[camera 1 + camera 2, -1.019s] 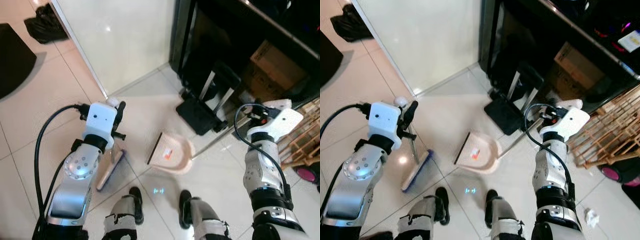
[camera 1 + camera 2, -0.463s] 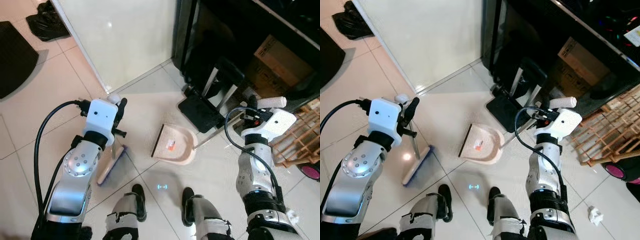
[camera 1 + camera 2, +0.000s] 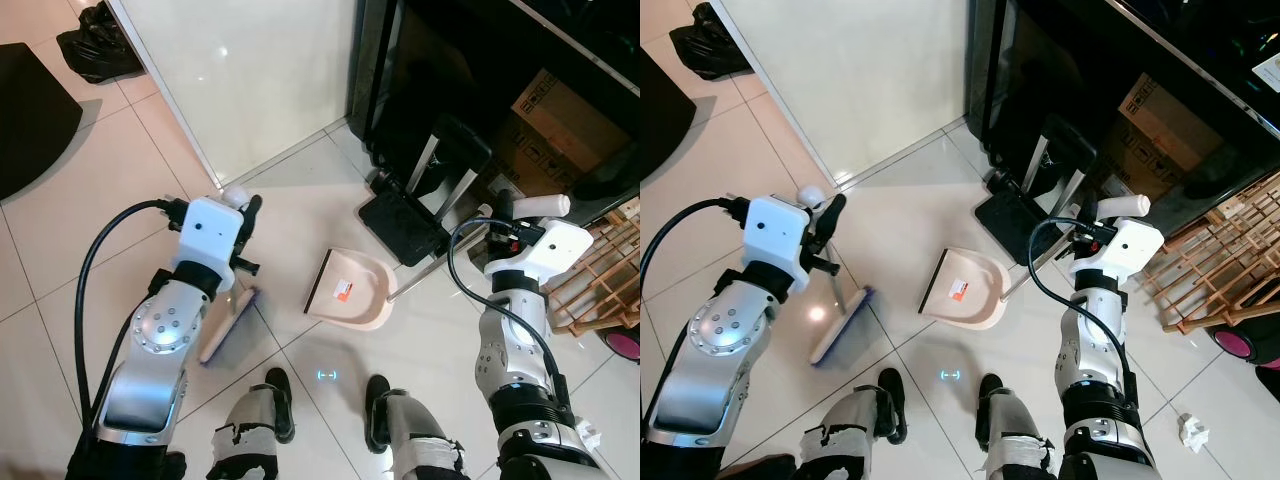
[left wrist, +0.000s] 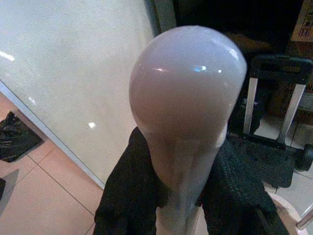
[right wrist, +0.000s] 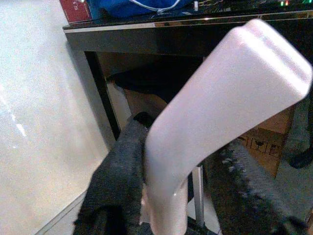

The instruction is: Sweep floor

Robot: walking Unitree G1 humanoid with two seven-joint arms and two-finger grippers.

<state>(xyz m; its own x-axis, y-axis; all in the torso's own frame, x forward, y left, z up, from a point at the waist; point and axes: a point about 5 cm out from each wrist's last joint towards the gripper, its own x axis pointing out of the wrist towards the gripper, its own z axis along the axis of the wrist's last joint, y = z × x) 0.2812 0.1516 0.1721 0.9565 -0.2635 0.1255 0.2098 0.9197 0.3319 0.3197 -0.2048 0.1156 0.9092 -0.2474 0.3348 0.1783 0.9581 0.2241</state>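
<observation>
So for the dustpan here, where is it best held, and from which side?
By the pale grip at the top of its long handle, from the robot's right. The pan lies flat on the tiles, mouth toward the broom head, and the handle slants up and away to the right. The right gripper is already closed around that grip, clear of the litter inside.

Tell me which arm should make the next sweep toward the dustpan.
Left: its end effector grips the broom, whose head rests on the floor beside the dustpan. The right end effector holds the dustpan handle.

Broom (image 3: 840, 322) head has swept nearer the dustpan (image 3: 965, 291).
</observation>
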